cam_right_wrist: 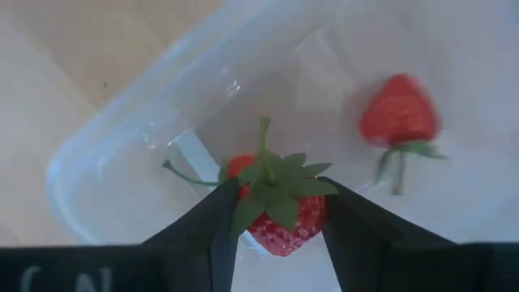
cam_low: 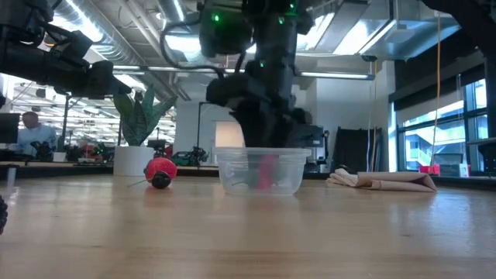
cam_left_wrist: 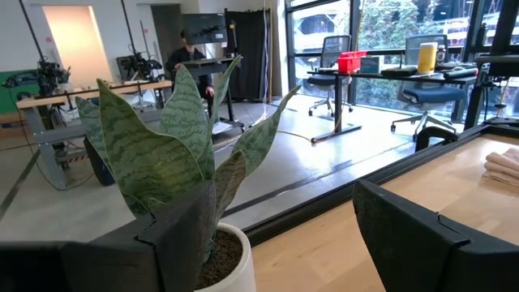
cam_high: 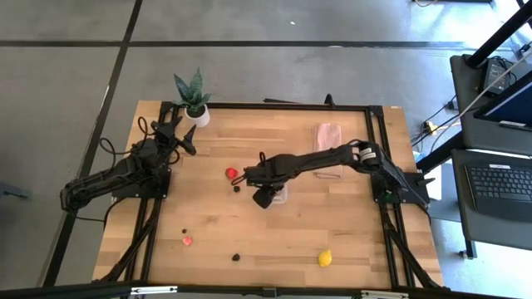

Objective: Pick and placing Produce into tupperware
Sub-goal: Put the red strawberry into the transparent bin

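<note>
The clear tupperware (cam_high: pixel 281 196) stands at the table's middle and also shows in the low view (cam_low: pixel 260 172). My right gripper (cam_right_wrist: pixel 280 219) is over it, pointing down, shut on a red strawberry (cam_right_wrist: pixel 280 212). A second strawberry (cam_right_wrist: pixel 397 112) lies on the tupperware's floor. Another strawberry (cam_high: pixel 232 174) and a dark berry (cam_high: pixel 237 188) lie on the table just left of the tupperware. Near the front edge lie a yellow lemon (cam_high: pixel 325 258), a pinkish piece (cam_high: pixel 188 241) and two dark berries (cam_high: pixel 236 257). My left gripper (cam_left_wrist: pixel 300 243) is open and empty at the far left, facing the potted plant. My right gripper pinches the strawberry's two sides (cam_right_wrist: pixel 312 212) between its two fingers, just below the green leaf cap. The fingers come from above, pointing down into the tupperware. The strawberry sits with its leaf cap up. I cannot tell whether it touches the tupperware's floor.
A potted plant (cam_high: pixel 193 98) stands at the far left corner, right in front of my left gripper. A flat pinkish cloth (cam_high: pixel 328 135) lies at the far right. A black frame (cam_high: pixel 291 106) runs round the table's edges.
</note>
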### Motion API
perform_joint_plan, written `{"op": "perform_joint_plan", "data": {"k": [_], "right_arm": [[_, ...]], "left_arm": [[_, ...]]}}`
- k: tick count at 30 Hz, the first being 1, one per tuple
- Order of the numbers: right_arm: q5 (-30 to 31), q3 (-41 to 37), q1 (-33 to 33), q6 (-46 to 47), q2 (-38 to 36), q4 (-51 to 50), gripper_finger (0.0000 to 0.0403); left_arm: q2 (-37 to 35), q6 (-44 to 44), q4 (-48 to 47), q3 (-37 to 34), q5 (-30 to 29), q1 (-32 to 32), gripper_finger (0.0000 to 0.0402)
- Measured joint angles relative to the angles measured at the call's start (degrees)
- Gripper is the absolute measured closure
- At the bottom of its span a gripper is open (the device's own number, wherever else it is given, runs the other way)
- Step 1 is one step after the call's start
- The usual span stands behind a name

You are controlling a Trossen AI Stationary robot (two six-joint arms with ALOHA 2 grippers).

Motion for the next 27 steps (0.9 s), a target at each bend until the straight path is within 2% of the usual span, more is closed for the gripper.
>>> {"op": "perform_joint_plan", "data": {"k": [18,22,27], "right_arm": [[0.1,-2.1,0.2,-0.1,-0.1,1.5,0.0221],[0.1,-2.1,0.2,-0.3,-0.1,1.5,0.0189],[0.1,-2.1,0.2,-0.4,-0.1,1.6,0.0116]], "left_arm": [[0.0,0.0,0.0,0.0,0.0,0.0,0.0117],[0.0,0.0,0.0,0.0,0.0,0.0,0.0117],[0.0,0.0,0.0,0.0,0.0,0.0,0.0117]]}}
